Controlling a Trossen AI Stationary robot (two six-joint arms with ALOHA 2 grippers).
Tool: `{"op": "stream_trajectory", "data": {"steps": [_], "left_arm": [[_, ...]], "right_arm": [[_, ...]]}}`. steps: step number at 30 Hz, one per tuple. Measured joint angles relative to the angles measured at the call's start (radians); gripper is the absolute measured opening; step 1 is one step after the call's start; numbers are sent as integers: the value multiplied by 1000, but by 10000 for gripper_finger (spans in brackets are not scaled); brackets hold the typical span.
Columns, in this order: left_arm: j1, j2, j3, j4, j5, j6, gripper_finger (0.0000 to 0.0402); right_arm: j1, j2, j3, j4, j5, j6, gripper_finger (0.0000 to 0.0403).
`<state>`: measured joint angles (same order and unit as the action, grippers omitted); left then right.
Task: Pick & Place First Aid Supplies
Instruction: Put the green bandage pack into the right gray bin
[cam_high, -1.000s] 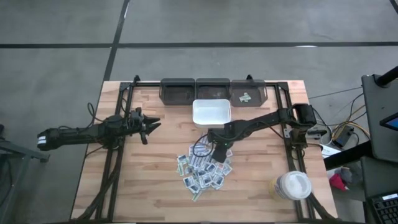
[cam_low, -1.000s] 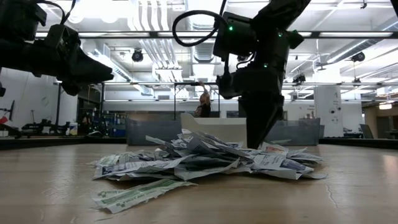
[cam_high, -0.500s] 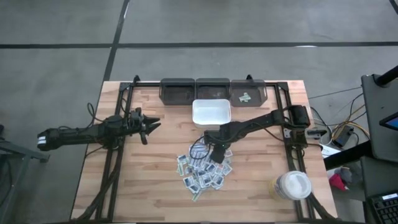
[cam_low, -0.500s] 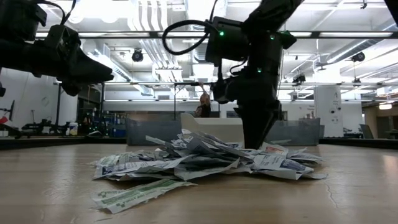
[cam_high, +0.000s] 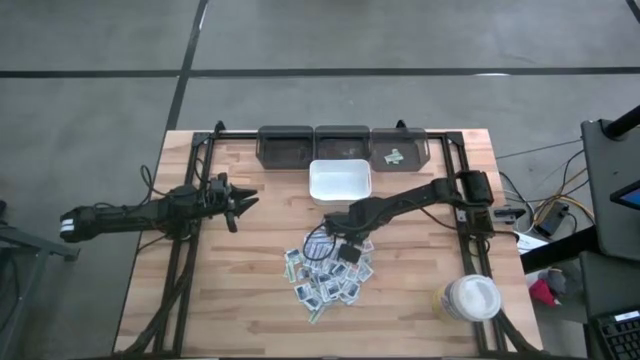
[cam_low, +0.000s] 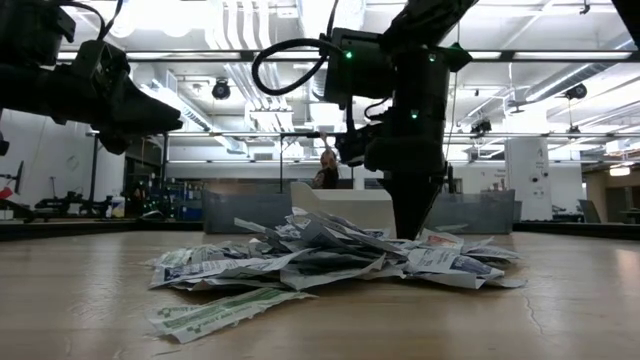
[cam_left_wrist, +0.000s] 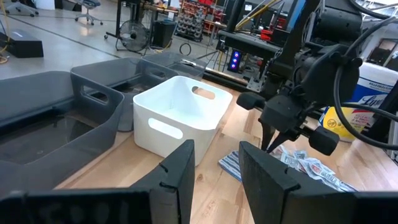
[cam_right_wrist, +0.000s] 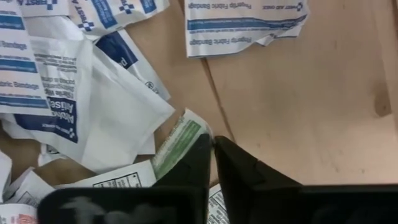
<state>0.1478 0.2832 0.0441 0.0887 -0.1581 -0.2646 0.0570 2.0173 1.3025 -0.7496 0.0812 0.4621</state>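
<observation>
The first aid supplies (cam_high: 328, 272) lie in a loose heap of small flat packets at the middle of the table, also seen in the low view (cam_low: 320, 258). My right gripper (cam_right_wrist: 212, 143) points straight down at the heap's far right part (cam_high: 350, 250) and is shut at the corner of a green-printed packet (cam_right_wrist: 177, 146). My left gripper (cam_high: 245, 200) hovers open over the table's left side, level, well away from the heap; its fingers (cam_left_wrist: 180, 177) have nothing between them. My right gripper comes from above, pointing down, and its shut fingertips meet on the upper corner of the green-printed packet (cam_right_wrist: 200, 127). The fingers hide how much of that corner lies between them. The packet still lies flat among the other packets on the table.
A white square tray (cam_high: 340, 180) stands just beyond the heap, with a row of grey bins (cam_high: 343, 145) behind it along the far edge. A round white-lidded jar (cam_high: 470, 298) sits near the front right corner. Bare wood lies left and right of the heap.
My right gripper has sunk onto the heap, drifting a little toward the table's left edge, and has tipped to point more steeply down. The packets have stayed where they were.
</observation>
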Motion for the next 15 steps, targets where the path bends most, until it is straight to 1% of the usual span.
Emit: {"op": "stream_trajectory", "data": {"steps": [4, 7, 15], "left_arm": [[0, 0, 0, 0, 0, 0, 120], [0, 0, 0, 0, 0, 0, 120], [0, 0, 0, 0, 0, 0, 119]], "right_arm": [[0, -19, -1, -15, 1, 6, 9], [-2, -54, -9, -41, 4, 42, 8], [-4, -218, -5, -52, -7, 63, 8]]}}
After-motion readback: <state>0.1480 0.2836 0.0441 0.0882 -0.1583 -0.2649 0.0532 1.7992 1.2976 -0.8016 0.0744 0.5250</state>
